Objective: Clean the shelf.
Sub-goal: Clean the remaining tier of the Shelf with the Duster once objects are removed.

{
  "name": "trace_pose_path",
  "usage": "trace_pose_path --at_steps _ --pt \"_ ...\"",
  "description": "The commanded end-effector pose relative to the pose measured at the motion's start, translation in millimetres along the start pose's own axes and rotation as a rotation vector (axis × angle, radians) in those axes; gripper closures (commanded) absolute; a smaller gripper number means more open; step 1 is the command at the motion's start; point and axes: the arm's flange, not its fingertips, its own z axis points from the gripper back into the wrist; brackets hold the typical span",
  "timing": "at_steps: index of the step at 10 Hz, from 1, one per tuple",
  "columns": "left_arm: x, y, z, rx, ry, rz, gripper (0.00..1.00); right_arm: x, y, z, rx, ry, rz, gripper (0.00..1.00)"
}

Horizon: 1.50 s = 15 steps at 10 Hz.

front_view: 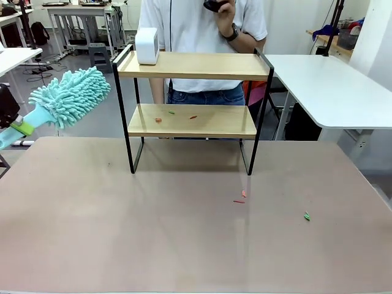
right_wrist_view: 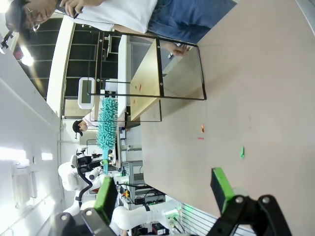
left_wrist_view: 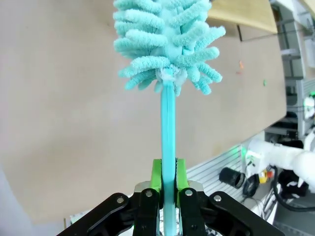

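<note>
The shelf (front_view: 193, 120) stands at the far middle of the tan table, with two wooden boards in a black frame. Small red and green scraps (front_view: 158, 120) lie on its lower board. A white box (front_view: 147, 46) sits on the top board's left end. My left gripper (left_wrist_view: 167, 189) is shut on the handle of a teal fluffy duster (front_view: 70, 97), whose head hangs in the air left of the shelf, level with its boards. My right gripper (right_wrist_view: 165, 189) is open and holds nothing; in its view the shelf (right_wrist_view: 147, 81) lies sideways, far off.
More scraps lie on the tan tabletop (front_view: 184, 233) in front of the shelf: red ones (front_view: 241, 197) and a green one (front_view: 307, 215). A person in a white shirt (front_view: 202, 37) stands behind the shelf. A white table (front_view: 331, 86) stands at the right.
</note>
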Motion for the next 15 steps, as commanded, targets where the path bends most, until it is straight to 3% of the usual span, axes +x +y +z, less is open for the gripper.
trace_pose_path --at_steps 1,4,6,8,10,11,15 --pt "-60.6 -11.8 15.5 0.002 0.067 -0.059 0.88 1.1 0.3 -1.6 0.022 -0.014 0.027 0.0" --pt "-179.8 -18.8 24.9 0.151 0.133 -0.153 0.88 1.1 0.3 -1.6 0.022 -0.014 0.027 0.0" --pt "-201.7 -35.9 10.1 0.113 0.2 -0.313 0.88 1.1 0.3 -1.6 0.022 -0.014 0.027 0.0" --pt "-182.6 -58.9 -15.9 0.043 0.274 -0.427 0.88 1.1 0.3 -1.6 0.022 -0.014 0.027 0.0" --pt "-149.2 -82.2 -47.8 0.014 0.299 -0.452 0.88 1.1 0.3 -1.6 0.022 -0.014 0.027 0.0" --pt "-132.6 -94.5 -59.3 -0.033 0.206 -0.408 0.88 1.1 0.3 -1.6 0.022 -0.014 0.027 0.0" --pt "-83.9 -113.7 -108.1 -0.047 0.115 -0.256 0.88 1.1 0.3 -1.6 0.022 -0.014 0.027 0.0"
